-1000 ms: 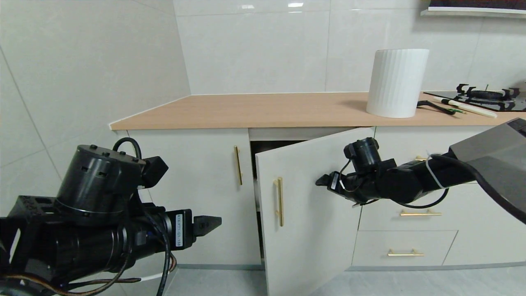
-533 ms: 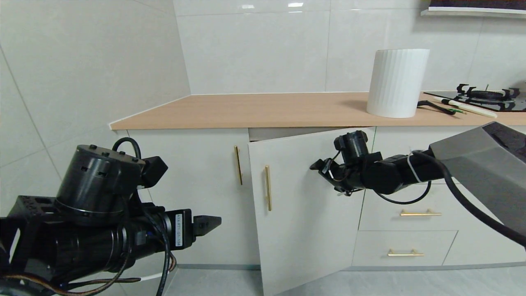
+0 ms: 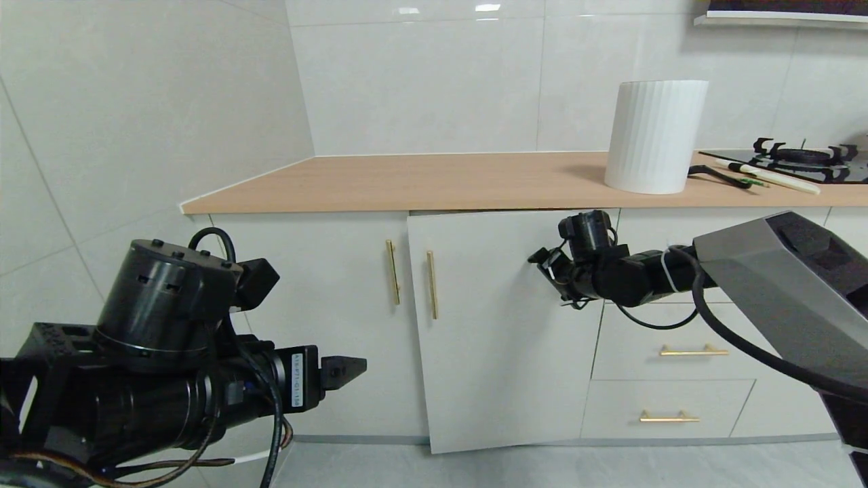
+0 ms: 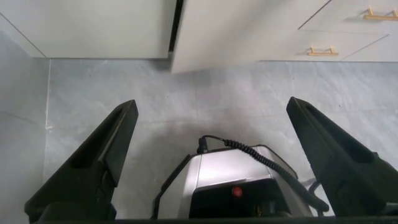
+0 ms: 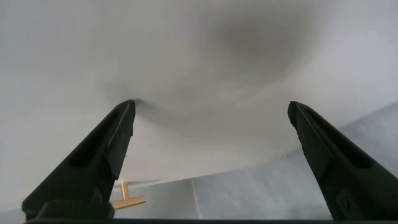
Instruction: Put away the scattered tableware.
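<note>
While held level, right pincer (image 3: 540, 261) faces door (image 3: 502, 339).

- Bright, soft, even light fills the kitchen.
- Two shiny spots glare on the top wall tiles (image 3: 410, 10).
- The white ribbed jar (image 3: 655, 135) drops a faint shadow on the surface (image 3: 441, 179).
- A dark shadow patch lies on the cupboard door (image 5: 186, 62).
</note>
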You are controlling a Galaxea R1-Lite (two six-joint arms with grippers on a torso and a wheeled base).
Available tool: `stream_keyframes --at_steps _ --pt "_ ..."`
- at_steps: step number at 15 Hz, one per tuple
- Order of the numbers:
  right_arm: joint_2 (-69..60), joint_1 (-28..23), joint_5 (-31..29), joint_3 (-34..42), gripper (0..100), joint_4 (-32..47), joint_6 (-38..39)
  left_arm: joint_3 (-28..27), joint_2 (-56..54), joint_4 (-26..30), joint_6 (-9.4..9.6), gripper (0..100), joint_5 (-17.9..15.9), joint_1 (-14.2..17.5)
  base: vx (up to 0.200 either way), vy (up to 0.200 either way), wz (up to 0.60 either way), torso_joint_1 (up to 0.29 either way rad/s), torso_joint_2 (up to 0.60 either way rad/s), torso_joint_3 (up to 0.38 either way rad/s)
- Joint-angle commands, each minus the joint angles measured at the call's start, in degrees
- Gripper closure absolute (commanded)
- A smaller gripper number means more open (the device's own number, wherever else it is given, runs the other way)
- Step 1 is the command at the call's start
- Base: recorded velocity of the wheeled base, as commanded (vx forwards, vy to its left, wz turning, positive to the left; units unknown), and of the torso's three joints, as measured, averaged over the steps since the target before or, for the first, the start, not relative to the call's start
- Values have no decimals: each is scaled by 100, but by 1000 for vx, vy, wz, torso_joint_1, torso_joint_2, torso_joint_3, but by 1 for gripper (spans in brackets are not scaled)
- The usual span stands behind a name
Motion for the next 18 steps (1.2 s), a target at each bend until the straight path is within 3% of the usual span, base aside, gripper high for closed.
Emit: stream_keyframes --at_steps 1,18 --pt "112 -89 -23 -117 0 -6 29 7 6 -1 -3 0 3 2 0 0 0 0 0 0" --pt "217 -238 -129 -302 0 12 108 7 6 -1 -3 0 3 2 0 0 0 0 0 0"
